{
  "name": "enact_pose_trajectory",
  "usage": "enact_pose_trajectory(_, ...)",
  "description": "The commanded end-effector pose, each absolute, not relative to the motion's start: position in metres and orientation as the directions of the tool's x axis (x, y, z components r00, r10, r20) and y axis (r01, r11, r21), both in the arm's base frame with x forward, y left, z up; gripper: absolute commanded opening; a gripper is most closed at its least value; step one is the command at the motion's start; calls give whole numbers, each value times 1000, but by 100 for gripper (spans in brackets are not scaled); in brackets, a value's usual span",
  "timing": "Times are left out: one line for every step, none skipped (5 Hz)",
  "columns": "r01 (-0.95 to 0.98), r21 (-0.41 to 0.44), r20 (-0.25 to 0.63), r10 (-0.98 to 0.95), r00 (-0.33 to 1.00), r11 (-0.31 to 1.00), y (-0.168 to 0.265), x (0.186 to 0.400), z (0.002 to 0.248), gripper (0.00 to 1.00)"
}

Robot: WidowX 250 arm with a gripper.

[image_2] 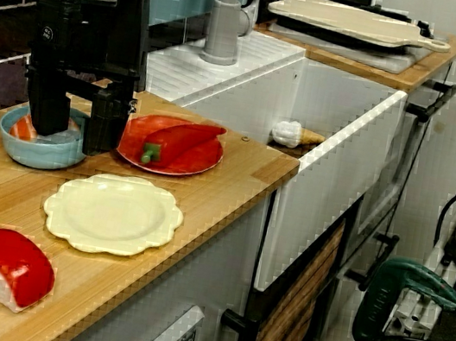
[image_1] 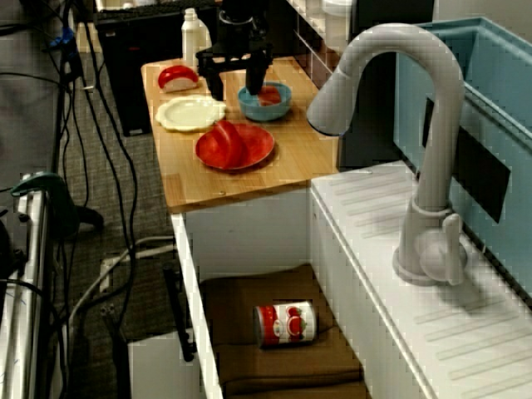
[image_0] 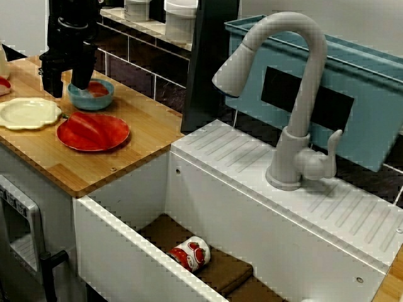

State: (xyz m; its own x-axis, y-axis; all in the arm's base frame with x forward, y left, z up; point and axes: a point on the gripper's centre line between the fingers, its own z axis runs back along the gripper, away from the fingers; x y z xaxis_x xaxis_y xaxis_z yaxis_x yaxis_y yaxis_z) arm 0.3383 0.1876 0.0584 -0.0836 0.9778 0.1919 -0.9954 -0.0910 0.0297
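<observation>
The butcher-block wooden counter [image_2: 246, 169] carries several things. A blue bowl [image_2: 34, 154] sits towards the back, just beside a red plate [image_2: 203, 162]. Nearer the front edge lie a cream scalloped plate [image_2: 111, 214] and a red-and-white toy food piece [image_2: 9, 267].

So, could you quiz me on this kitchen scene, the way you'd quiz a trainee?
1. True or false: the black robot hand has one finger inside the round blue bowl.
2. What lies on the round red plate? A) a banana B) a long red pepper C) a spoon
3. Fill in: the red-and-white tin can lies on its side in the white ___.
Key: 1 true; 2 B; 3 sink.
</observation>
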Motion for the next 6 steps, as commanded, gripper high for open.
enact_pose_trajectory(-996,1,216,973,-84,-86,189,326,71,100)
enact_pose_trajectory(-996,0,217,973,-84,-87,191,321,73,100)
enact_pose_trajectory(-996,-5,214,973,-90,-91,194,314,70,100)
enact_pose_trajectory(-996,-2,217,972,-90,-92,194,311,66,100)
enact_pose_trajectory(-995,2,214,972,-101,-104,196,311,62,100)
enact_pose_trajectory(-994,5,207,973,-103,-106,198,313,60,0)
